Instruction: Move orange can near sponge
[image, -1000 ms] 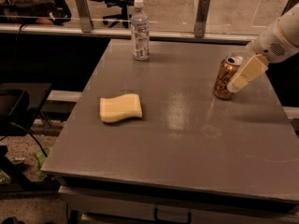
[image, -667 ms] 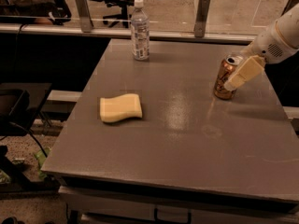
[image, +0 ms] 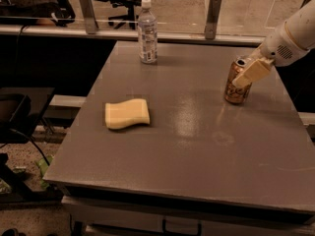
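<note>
Now, camera view, places given relative to the can:
Can (image: 237, 84): upright on the table (image: 197, 146), toward its far right part; orange-copper body, silver top, pale lettering.
Gripper (image: 251, 73): at the can's upper right side, coming in from the right on a pale arm; one cream finger lies across the can's upper edge and seems to touch it.
Claw state: cannot tell whether it is released or clenched; only one finger shows plainly and the other is hidden.
Sponge (image: 127, 114): well to the left of the can and a little nearer the camera, lying flat, pale yellow, wavy edges.
Bottle (image: 147, 32): left of the can and farther back, upright, clear plastic, white cap; not part of the job.
Task stage: judged as the grasp phase; the can is far from the sponge.
Handling, judged: the can is likely light, its thin wall stiff enough yet dentable under a hard squeeze, and its shiny side slippery.
Where to hold, judged: across the round body at mid-height, fingers on opposite sides, not on the rim.
Risk, judged: a high or off-centre push could tip the can, since it is narrow and tall for its base.
Path, judged: the table between can and sponge looks free; the bottle stands off that line.
</note>
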Robot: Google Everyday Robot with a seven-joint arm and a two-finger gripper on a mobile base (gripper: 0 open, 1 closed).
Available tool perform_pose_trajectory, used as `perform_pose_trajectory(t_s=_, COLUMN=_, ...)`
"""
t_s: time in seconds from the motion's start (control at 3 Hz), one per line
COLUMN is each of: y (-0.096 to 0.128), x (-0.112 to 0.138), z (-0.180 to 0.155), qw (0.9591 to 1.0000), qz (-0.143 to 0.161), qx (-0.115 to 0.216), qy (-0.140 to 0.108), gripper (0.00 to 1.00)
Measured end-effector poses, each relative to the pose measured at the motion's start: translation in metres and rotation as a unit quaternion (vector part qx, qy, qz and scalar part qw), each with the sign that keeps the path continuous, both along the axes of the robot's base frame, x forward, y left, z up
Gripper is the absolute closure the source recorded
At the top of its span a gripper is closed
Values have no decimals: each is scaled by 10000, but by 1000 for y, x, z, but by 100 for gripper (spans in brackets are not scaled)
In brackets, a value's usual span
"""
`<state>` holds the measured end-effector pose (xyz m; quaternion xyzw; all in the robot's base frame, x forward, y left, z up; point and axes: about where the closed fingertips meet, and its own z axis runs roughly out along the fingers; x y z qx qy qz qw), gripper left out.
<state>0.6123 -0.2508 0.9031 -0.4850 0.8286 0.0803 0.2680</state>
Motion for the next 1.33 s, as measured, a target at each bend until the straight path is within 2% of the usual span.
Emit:
perform_pose_trajectory(t_s=0.33, y=27, x=-6, z=9, qw=9996, qz=258, qx=63, qy=-11, gripper=87)
perform_pose_trajectory(t_s=0.67, y=67, x=-21, z=22, qw=9977, qz=644, qx=224, qy=-10, gripper=100)
perform_pose_trajectory(t_s=1.33, y=139, x=-55, z=32, qw=9898, qz=1339, qx=477, qy=11, gripper=100)
